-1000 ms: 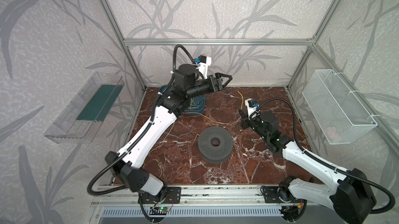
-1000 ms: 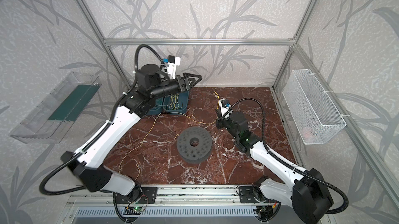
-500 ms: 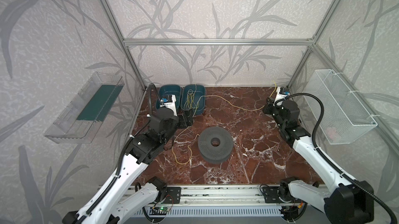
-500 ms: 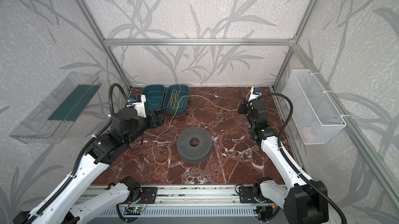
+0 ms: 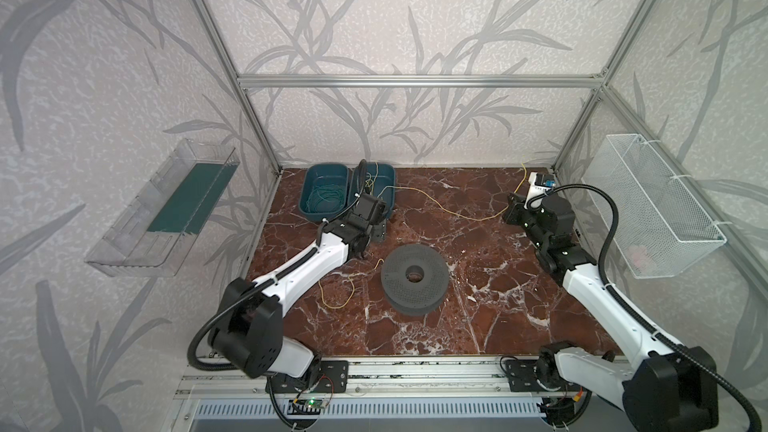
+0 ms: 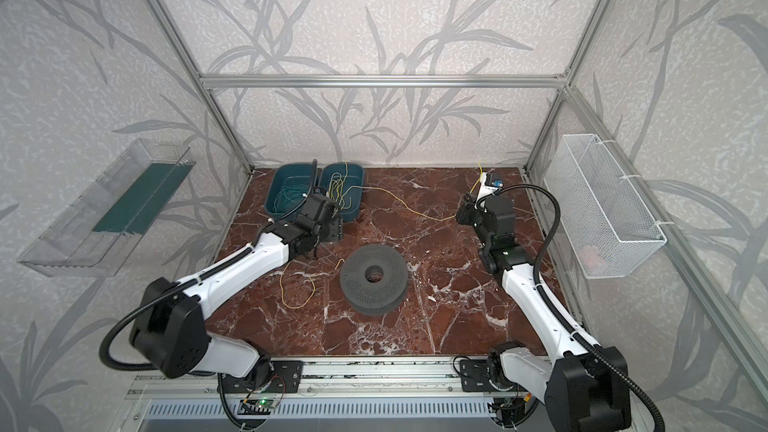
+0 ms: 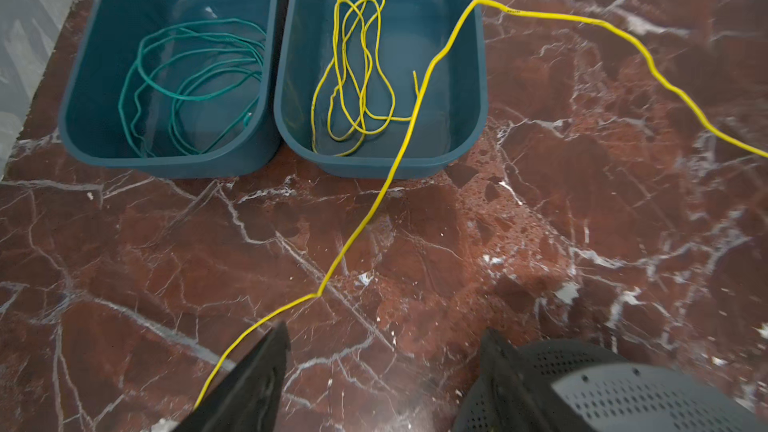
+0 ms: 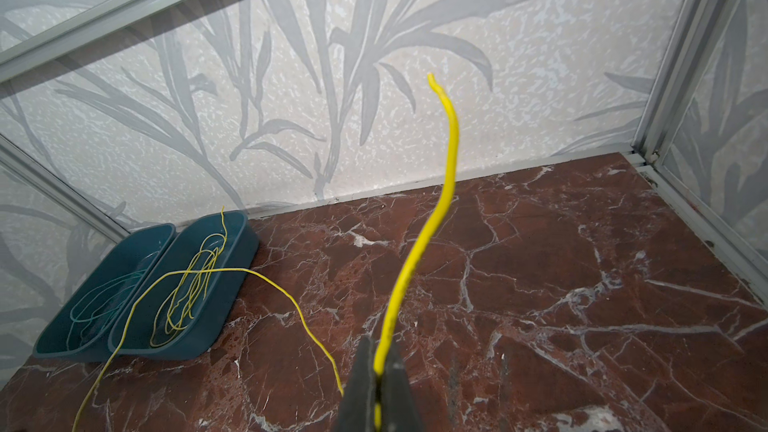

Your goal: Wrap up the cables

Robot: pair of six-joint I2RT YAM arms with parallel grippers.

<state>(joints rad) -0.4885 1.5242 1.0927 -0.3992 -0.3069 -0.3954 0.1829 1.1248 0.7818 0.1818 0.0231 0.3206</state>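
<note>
Your left arm has swung forward since half a second ago; the left gripper [image 7: 385, 330] now sits low before the teal bins [image 7: 166, 161], jaws spread, nothing between them. Your right gripper [image 8: 380, 353] stays pinched on the yellow cable [image 8: 453, 147]. Its tip points up toward the back wall [image 8: 519, 55], and its length runs sideways across the marble floor [image 5: 478, 305] to a bin's rim.

grey spool [image 7: 623, 388] cut by edge | yellow cable [image 7: 552, 17] runs off frame | basket [image 5: 665, 217] contents blurred

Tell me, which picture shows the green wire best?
The left wrist view: the green wire lies coiled in its teal bin, big and clear. Both top views show it tiny. The right wrist view shows it faint and far off.
</note>
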